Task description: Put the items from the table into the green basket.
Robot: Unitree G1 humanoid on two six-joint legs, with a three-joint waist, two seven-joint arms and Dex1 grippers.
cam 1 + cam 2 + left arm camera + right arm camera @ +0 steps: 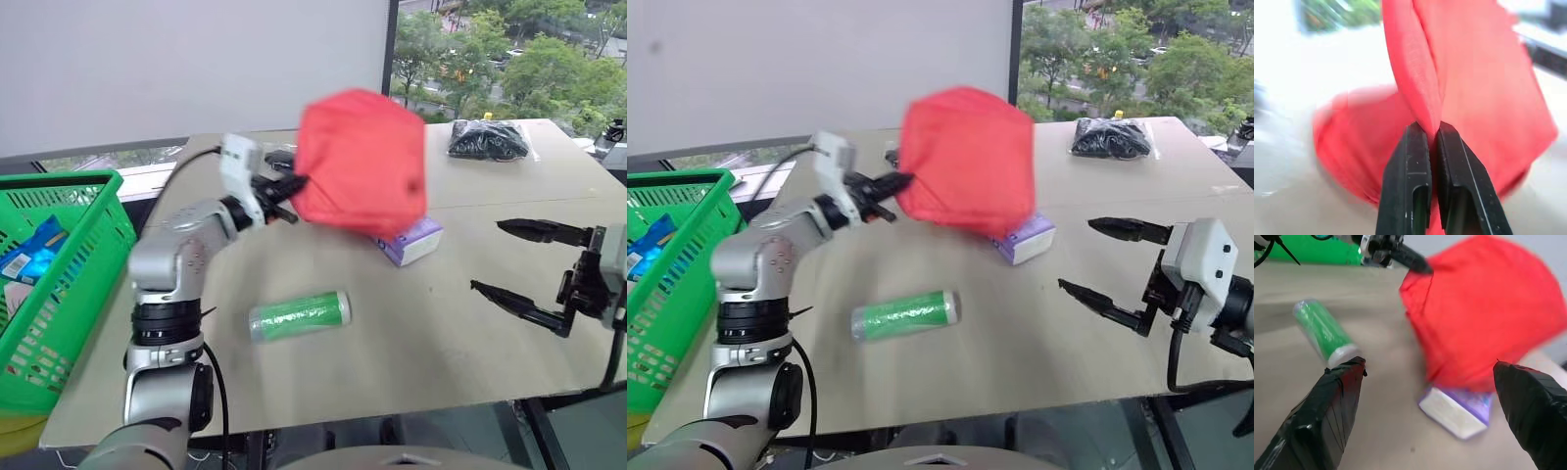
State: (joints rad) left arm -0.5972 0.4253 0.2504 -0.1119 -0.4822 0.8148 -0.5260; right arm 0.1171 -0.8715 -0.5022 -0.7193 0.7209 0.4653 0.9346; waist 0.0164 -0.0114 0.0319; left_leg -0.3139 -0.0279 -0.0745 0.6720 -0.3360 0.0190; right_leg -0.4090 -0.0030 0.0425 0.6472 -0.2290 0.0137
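Currently: Pouch Held Aloft

Left gripper (294, 183) is reaching level over the bench (411, 333), jaws clamping a fold of the red pouch (361, 162), which is hanging clear above the purple packet (411, 240). Right gripper (509, 259) is hovering with jaws spread, holding nothing. Green-labelled cylinder (299, 315) is lying on the bench; green basket (59, 284) is standing at the robot's left.

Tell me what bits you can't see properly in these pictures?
- Purple packet: in the head views, the lifted red pouch covers part of it.
- Green basket: cut off by the picture's left edge; the blue packet inside is too small to read.
- Bag of black objects: too far to tell what they are.
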